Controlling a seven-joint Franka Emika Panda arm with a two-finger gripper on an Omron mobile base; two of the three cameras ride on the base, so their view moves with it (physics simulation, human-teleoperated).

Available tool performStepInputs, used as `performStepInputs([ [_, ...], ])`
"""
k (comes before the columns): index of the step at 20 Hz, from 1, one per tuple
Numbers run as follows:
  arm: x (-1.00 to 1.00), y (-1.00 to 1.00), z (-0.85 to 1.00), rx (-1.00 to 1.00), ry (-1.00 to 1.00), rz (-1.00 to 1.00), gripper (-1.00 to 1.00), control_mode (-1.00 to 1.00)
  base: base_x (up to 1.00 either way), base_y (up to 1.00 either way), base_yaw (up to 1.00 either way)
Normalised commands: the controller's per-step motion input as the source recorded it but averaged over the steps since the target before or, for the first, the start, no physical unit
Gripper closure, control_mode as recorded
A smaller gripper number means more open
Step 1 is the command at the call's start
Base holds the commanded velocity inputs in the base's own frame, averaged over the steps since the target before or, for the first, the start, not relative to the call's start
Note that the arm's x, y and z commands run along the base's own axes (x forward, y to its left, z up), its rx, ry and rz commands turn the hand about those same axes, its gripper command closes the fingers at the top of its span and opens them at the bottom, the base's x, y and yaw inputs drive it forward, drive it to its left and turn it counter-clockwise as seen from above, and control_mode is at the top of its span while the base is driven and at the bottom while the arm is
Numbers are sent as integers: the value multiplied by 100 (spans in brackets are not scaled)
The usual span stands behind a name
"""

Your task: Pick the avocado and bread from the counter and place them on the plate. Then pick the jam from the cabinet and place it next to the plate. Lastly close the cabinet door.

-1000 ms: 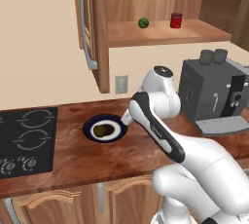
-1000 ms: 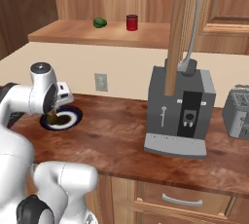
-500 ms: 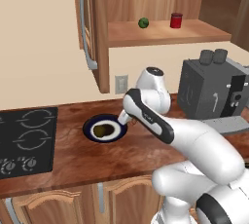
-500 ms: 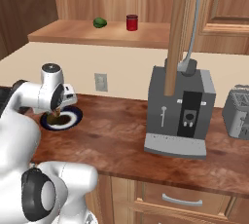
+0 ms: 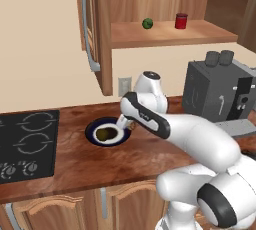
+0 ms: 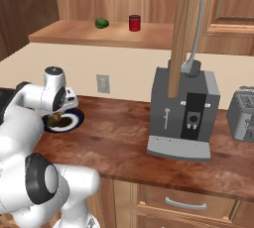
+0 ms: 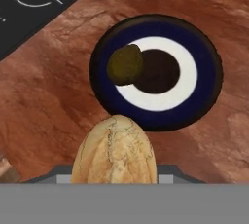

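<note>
stovetop (image 5: pixel 27 141) L | coffee mach (image 6: pixel 184 110) | toaster (image 6: pixel 242 114) R | green ball (image 5: pixel 147 23) shelf

A cream wall (image 5: pixel 45 49) runs behind the reddish wood bench (image 5: pixel 75 159), with a white outlet (image 5: pixel 123 86) set into it. A black stovetop (image 5: pixel 27 144) sits at one end; a grey coffee machine (image 6: pixel 183 113) and a toaster (image 6: pixel 243 114) stand farther along. Arched wooden drawers (image 6: pixel 173 204) run beneath.

plate (image 6: pixel 69 123) on counter (image 6: pixel 119 138) | jam (image 6: pixel 134 23) on cabinet shelf (image 6: pixel 99 32)
</note>
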Motion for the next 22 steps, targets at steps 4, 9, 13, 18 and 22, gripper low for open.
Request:
performStepInputs([
  [4, 14, 3, -10, 1, 0, 0, 100, -100, 0, 0, 0],
  [9, 11, 0, -19, 5, 0, 0, 100, -100, 0, 0, 0],
  [13, 8, 0, -22, 5, 0, 0, 100, -100, 0, 0, 0],
  [18, 19, 0, -21, 4, 0, 0, 100, -100, 0, 0, 0],
  [22, 30, 1, -25, 2, 0, 0, 100, -100, 0, 0, 0],
])
